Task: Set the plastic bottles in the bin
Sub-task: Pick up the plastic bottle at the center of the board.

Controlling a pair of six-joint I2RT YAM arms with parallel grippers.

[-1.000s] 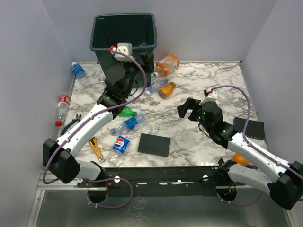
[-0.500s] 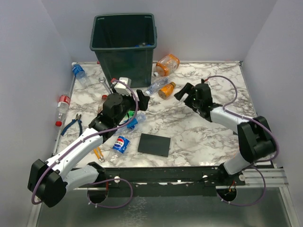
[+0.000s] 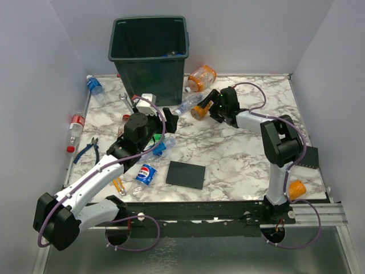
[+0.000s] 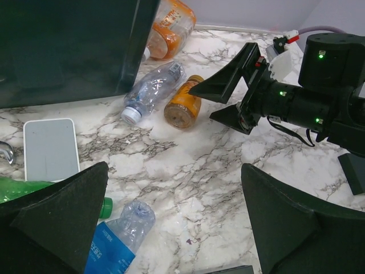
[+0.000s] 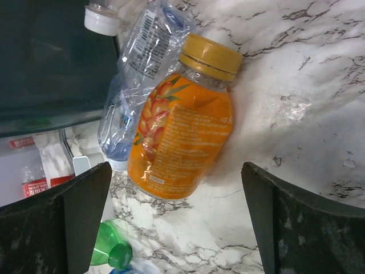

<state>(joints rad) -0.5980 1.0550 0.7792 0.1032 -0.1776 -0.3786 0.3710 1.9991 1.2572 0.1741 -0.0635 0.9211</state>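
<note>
I work in a lab test booth: 3 plain pale walls (image 3: 34,68) around my right claw (image 3: 209,105), marble-patterned tabletop (image 3: 239,165) beneath it, dark mounting rail (image 3: 194,208) behind.

dark green square plastic bin (image 3: 149,57) stands at the table's (image 3: 239,149) far edge, left of centre. orange-labelled plastic bottle (image 5: 182,137) lies to its right, against a crushed clear plastic bottle (image 5: 142,63).

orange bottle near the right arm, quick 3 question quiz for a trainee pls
1. True or false: the orange bottle lies on its side on the table, beside a clear bottle.
2. Its cap is: A yellow, B blue, C white.
3. Fill in: the right jaws facing it stand ___.
Key: 1 true; 2 A; 3 open.
</note>
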